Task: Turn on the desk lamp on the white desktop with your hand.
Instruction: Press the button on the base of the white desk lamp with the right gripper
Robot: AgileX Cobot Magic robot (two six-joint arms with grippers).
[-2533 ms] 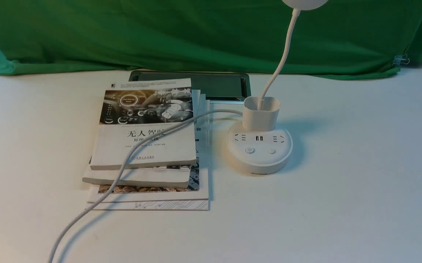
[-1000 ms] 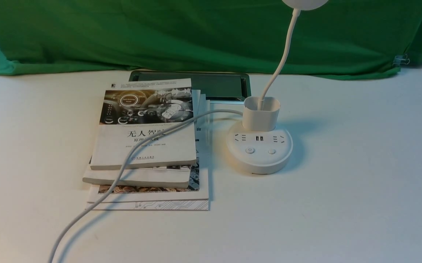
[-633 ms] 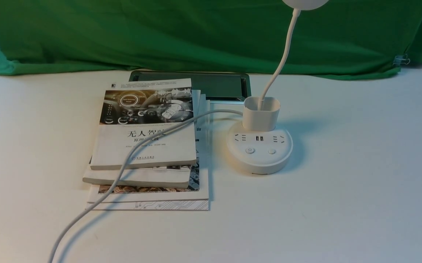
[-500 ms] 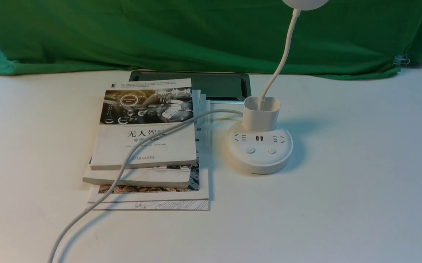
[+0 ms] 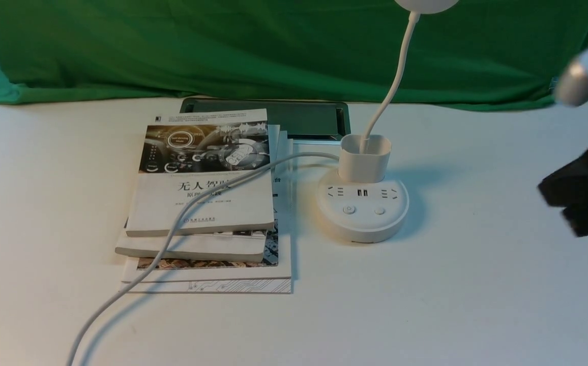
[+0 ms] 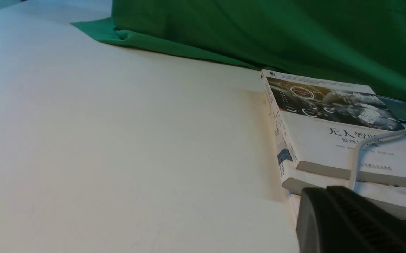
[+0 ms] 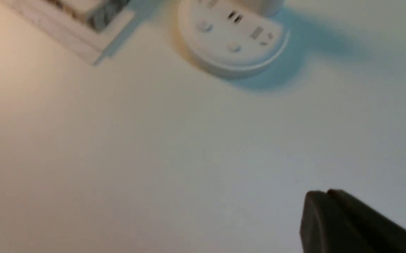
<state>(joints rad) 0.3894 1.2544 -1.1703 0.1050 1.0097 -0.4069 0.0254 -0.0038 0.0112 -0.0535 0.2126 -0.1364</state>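
The desk lamp point(image 5: 362, 211) stands on the white desktop point(image 5: 477, 284) right of centre. Its round base carries sockets, USB ports and two buttons point(image 5: 348, 209), behind them a cup holder point(image 5: 364, 157) and a thin neck. The head point(image 5: 426, 4) is cut off by the top edge. My right gripper point(image 5: 546, 193), the hand, is blurred at the right edge, well to the right of the base and above the desktop. In the right wrist view its fingers point(image 7: 326, 192) are pressed together and empty, with the base point(image 7: 233, 38) ahead. My left gripper point(image 6: 326, 189) is shut and empty, low beside the books.
A stack of books point(image 5: 202, 203) lies just left of the lamp. The lamp's white cable point(image 5: 172, 234) runs over it to the front left edge. A dark tray point(image 5: 294, 119) sits behind. A green cloth backdrop point(image 5: 273, 46) closes off the back.
My right arm and gripper have come into the front view from the right edge; before, they were out of view. The lamp, books and cable have not moved.
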